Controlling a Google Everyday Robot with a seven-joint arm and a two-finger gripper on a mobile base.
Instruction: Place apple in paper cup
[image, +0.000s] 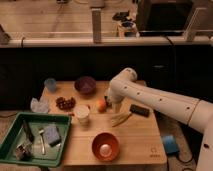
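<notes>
The apple (101, 105), small, round and orange-yellow, lies on the wooden table (135, 142) near its middle. The short white paper cup (82, 114) stands upright just left of the apple and a little nearer the front, apart from it. My gripper (108, 101) hangs from the white arm (150, 97) right beside the apple's right side. The arm's wrist hides most of the gripper. Whether it touches the apple cannot be told.
A purple bowl (85, 85) and a pale blue cup (50, 84) stand at the back. Dark red grapes (64, 103) lie left of the cup. A red-orange bowl (105, 146) sits in front, a green tray (15, 131) at the left, and a black block (139, 110) and yellow pieces (121, 118) at the right.
</notes>
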